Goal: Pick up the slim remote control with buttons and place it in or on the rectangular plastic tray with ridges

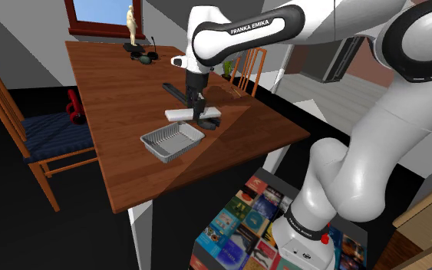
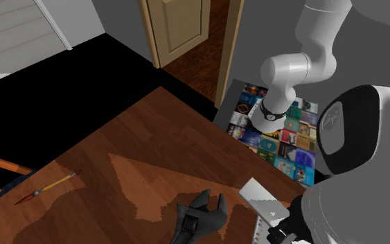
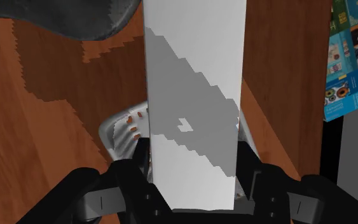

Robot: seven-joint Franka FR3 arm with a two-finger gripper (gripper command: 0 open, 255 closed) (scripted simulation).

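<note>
Remote (image 3: 193, 95) clasped in my gripper (image 3: 193, 173), above the tray (image 1: 151, 146), tray on the table (image 1: 122, 77) near its stand-side edge, chair (image 1: 49, 134) beside the table at the shoulder view's left, figurine (image 1: 133, 27) at the table's far end

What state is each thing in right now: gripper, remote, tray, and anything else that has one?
gripper: shut on the remote.
remote: clasped, lifted off the table, not yet in the tray.
tray: upright on the table, empty.
door: open.
paintbrush: lying flat on the table.
</note>
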